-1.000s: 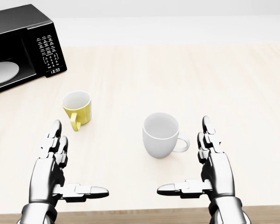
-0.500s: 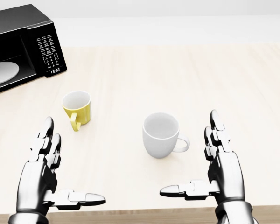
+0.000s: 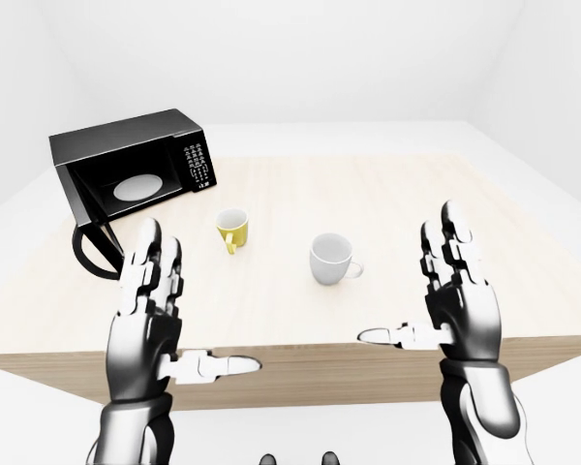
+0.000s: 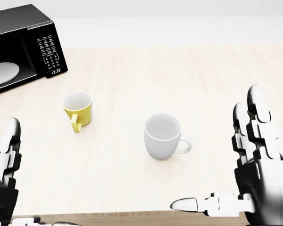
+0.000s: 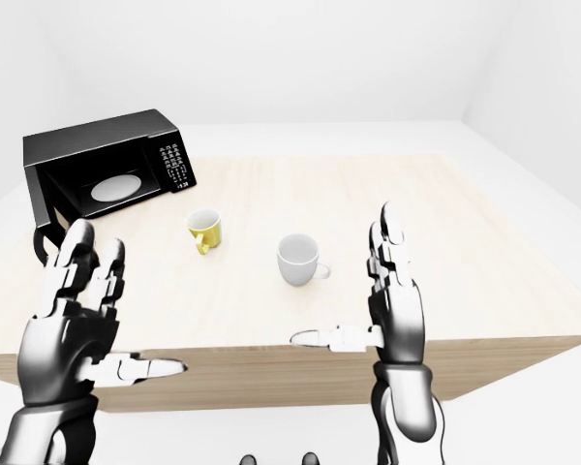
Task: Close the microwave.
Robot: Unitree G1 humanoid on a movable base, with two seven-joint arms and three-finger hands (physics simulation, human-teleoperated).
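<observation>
The black microwave (image 3: pixel 126 160) stands at the table's top left in the left-eye view. Its door (image 3: pixel 90 244) hangs open, swung out to the left, and a white plate (image 3: pixel 138 186) lies inside the cavity. My left hand (image 3: pixel 179 315) is raised over the table's near edge, below and to the right of the door and apart from it, fingers spread open. My right hand (image 3: pixel 416 291) is held up at the right with its palm facing left, also open. Neither hand holds anything.
A yellow mug (image 3: pixel 231 229) and a white mug (image 3: pixel 330 258) stand on the light wooden table (image 3: pixel 387 194) between my hands and the microwave. White floor and walls surround the table.
Both hands have risen and spread apart: in the head view the left one slid to the left edge and the right one moved right and looms larger. The mugs and microwave stayed still.
</observation>
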